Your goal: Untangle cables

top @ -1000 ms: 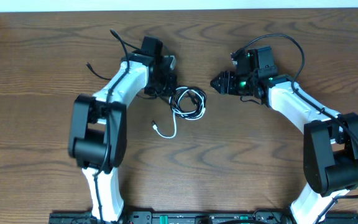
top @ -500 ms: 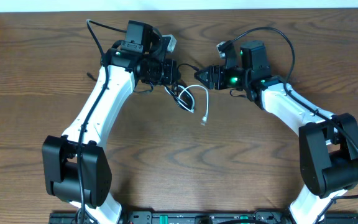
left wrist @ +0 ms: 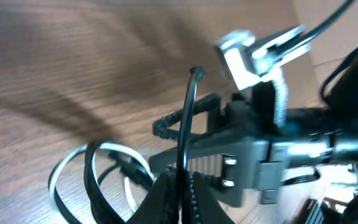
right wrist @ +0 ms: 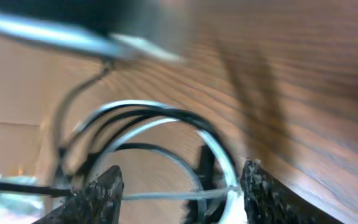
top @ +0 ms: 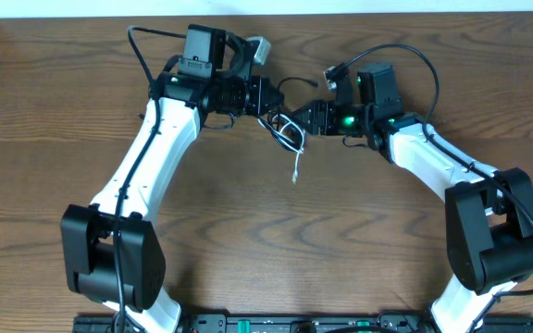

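cables (top: pixel 290 139) hang from left gripper (top: pixel 268 97), near table (top: pixel 54 111) edge.

Dark brown wood-grain table (top: pixel 54 185), black rail (top: pixel 266 324) along its near edge

Matt wood-grain table (top: pixel 44 231), smooth glossy black cable (left wrist: pixel 187 118), smooth white cable (top: pixel 296 166), glossy white plastic arm shells (top: pixel 146 157)

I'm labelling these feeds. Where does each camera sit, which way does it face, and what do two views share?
Overhead: above the table, facing straight down; both arms, left tool and right tool close together at the cables.
Left wrist: on the left arm, facing along its shut fingers pinching the black cable, right tool opposite.
Right wrist: on the right arm, facing the cable loops between its open fingers.
Shared: both wrist views show those loops.
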`<control>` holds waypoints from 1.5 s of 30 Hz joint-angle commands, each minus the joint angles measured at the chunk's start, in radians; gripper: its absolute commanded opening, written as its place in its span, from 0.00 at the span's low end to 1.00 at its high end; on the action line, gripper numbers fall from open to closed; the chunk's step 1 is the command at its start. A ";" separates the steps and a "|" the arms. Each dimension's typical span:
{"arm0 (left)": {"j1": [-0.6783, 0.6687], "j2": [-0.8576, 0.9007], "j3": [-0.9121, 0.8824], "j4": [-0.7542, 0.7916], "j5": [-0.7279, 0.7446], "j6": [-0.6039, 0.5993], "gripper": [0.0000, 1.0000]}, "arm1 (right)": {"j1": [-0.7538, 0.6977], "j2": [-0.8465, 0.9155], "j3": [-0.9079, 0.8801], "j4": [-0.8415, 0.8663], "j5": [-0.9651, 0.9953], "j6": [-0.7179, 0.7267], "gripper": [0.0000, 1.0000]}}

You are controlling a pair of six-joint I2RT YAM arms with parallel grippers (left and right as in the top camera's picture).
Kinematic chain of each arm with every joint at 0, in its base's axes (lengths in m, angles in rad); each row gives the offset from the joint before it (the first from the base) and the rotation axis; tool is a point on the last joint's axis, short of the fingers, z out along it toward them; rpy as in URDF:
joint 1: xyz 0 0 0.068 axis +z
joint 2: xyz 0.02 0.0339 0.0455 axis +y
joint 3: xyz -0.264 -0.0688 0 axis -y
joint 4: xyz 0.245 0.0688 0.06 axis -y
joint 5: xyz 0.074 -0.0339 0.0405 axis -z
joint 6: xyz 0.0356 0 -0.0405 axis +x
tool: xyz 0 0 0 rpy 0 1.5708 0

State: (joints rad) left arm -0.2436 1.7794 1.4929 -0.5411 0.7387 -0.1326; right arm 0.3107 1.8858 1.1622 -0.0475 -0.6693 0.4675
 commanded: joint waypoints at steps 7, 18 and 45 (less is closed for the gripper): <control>0.012 -0.122 0.024 0.069 0.034 -0.163 0.08 | 0.004 -0.013 0.002 -0.086 0.171 -0.032 0.56; 0.007 -0.135 0.020 -0.185 -0.356 -0.747 0.07 | -0.002 -0.013 0.002 -0.194 0.313 -0.079 0.57; -0.214 0.073 -0.017 -0.341 -0.882 -0.976 0.08 | -0.004 -0.013 0.002 -0.237 0.353 -0.069 0.57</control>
State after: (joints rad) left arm -0.4545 1.7596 1.4853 -0.8837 -0.0849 -1.1034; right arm 0.3088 1.8858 1.1622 -0.2832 -0.3233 0.4049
